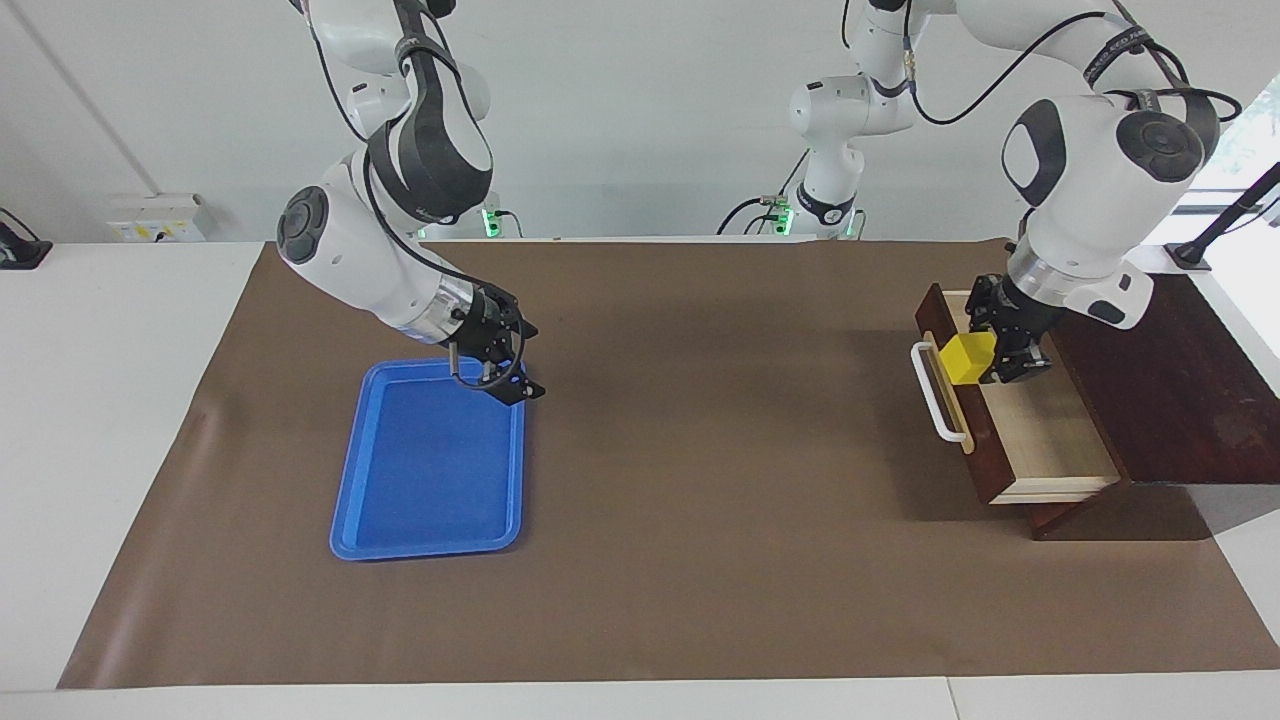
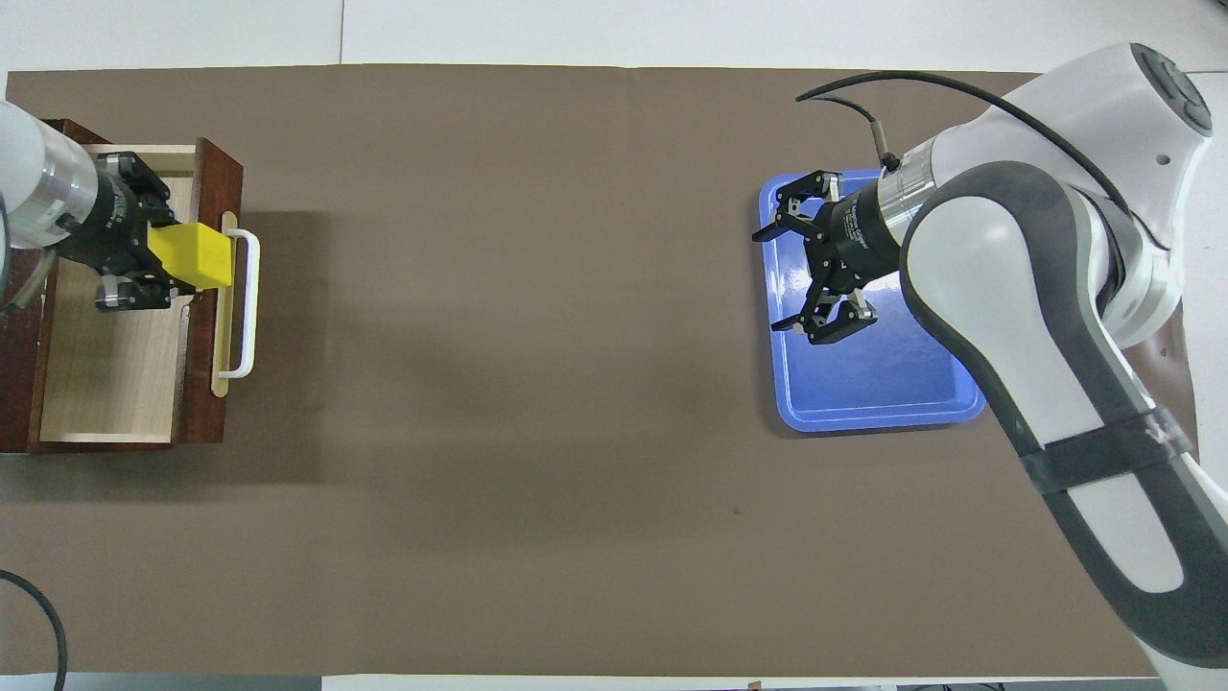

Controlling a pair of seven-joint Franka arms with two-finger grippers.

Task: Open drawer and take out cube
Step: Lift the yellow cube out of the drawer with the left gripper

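Note:
The drawer (image 1: 1045, 440) (image 2: 110, 374) of the dark wooden box stands pulled open at the left arm's end of the table, its pale interior showing. Its white bar handle (image 1: 930, 392) (image 2: 249, 317) faces the middle of the table. My left gripper (image 1: 978, 358) (image 2: 163, 259) is shut on the yellow cube (image 1: 960, 358) (image 2: 195, 256) and holds it in the air over the drawer's front board. My right gripper (image 1: 525, 360) (image 2: 777, 280) hangs open and holds nothing, over the edge of the blue tray.
The flat blue tray (image 1: 420, 490) (image 2: 878, 389) lies on the brown mat at the right arm's end of the table. The dark wooden box (image 1: 1190, 390) sits at the mat's edge. The right arm's big elbow (image 2: 1036, 317) covers part of the tray from above.

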